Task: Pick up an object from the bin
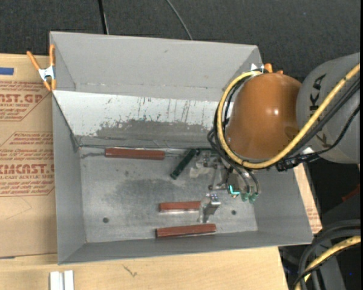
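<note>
Camera view: gripper [210, 205] low at the end of a brown stick [179, 206] lying just on its left, spread or pressed together impossible to tell; probably light, stiff, rather smooth, so best pinched across the narrow width near the middle.

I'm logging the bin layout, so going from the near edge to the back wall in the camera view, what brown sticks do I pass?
Long brown stick nearest the front → shorter brown stick → long brown stick by the back wall.
</note>
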`<action>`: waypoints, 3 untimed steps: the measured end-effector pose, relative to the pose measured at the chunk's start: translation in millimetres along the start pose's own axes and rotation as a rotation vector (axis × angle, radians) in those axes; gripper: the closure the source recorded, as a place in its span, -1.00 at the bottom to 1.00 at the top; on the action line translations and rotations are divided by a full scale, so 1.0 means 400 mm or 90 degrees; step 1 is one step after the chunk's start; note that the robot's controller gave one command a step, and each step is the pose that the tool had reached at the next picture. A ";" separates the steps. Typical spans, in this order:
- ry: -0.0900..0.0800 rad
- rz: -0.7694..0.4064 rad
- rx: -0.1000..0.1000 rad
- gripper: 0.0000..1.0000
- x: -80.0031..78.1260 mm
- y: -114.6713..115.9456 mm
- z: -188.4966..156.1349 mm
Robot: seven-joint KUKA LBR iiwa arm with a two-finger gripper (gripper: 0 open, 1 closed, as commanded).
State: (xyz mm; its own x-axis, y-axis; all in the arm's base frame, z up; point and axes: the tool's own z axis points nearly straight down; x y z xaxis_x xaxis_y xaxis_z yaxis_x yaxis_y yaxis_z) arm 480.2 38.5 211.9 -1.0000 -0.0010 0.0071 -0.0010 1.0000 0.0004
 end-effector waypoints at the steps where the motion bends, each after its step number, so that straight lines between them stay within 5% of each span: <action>1: -0.005 0.000 0.000 -1.00 -0.004 -0.001 -0.008; 2: -0.010 -0.031 0.000 -1.00 -0.021 -0.010 0.108; 3: -0.016 -0.016 -0.001 1.00 -0.030 -0.004 0.338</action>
State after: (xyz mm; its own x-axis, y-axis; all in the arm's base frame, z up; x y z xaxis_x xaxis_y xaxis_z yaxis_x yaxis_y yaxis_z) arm 491.4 36.9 76.4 -0.9995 -0.0261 -0.0187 -0.0262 0.9997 0.0022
